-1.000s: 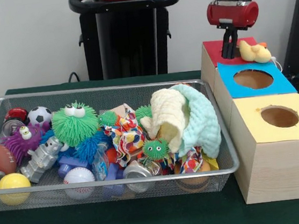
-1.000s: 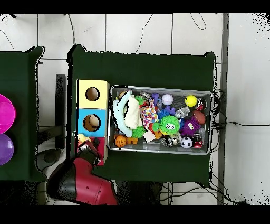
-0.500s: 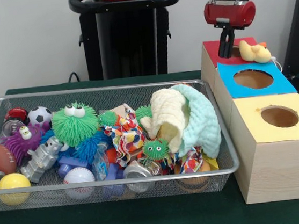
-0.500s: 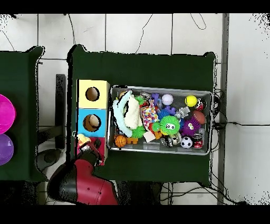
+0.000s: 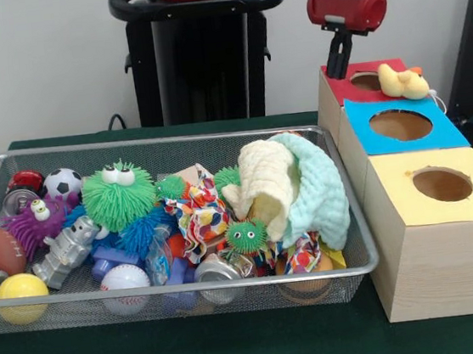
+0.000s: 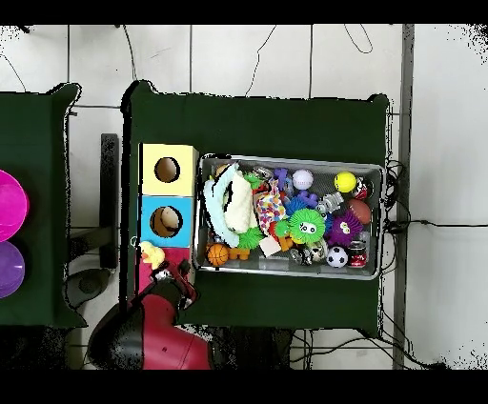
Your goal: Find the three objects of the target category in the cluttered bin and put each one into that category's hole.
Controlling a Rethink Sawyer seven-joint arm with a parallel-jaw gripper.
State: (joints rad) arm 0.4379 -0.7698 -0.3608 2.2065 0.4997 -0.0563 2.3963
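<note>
Duck: a yellow plush duck (image 5: pixel 403 82) lies on top of the red box (image 5: pixel 345 80), at its right edge, just beside the round hole (image 5: pixel 366 81) and not in it. In the overhead view it shows as a yellow spot (image 6: pixel 151 254) where the red and blue tops meet.

Duck's lie: it is on its side; the long axis runs across the front view, orange beak end toward the right, rounded back toward the hole. Which end is up I cannot quite make out.

Progress: my guess is the duck is one of the target things, brought to the red box but missed, since it sits on the lid. I cannot see into the hole, so I cannot say if anything has gone in.

Left to do: nudge or re-pick the duck into the hole, then dig out whatever else of its kind hides in the bin (image 5: pixel 164 142).

Gripper: the gripper (image 5: pixel 337 67) hangs above the red box's near-left corner, clear of the duck and holding nothing. It shows as one dark stem, so it is closed.

Other boxes: blue box (image 5: pixel 401 127) and yellow box (image 5: pixel 439 188) sit in a row toward the camera, each with its own hole, nothing on top.

Bin clutter: a pale blanket (image 5: pixel 293 187) heaped at the right end, a green fuzzy creature (image 5: pixel 118 195), balls and cans around it; it may be covering things.
</note>
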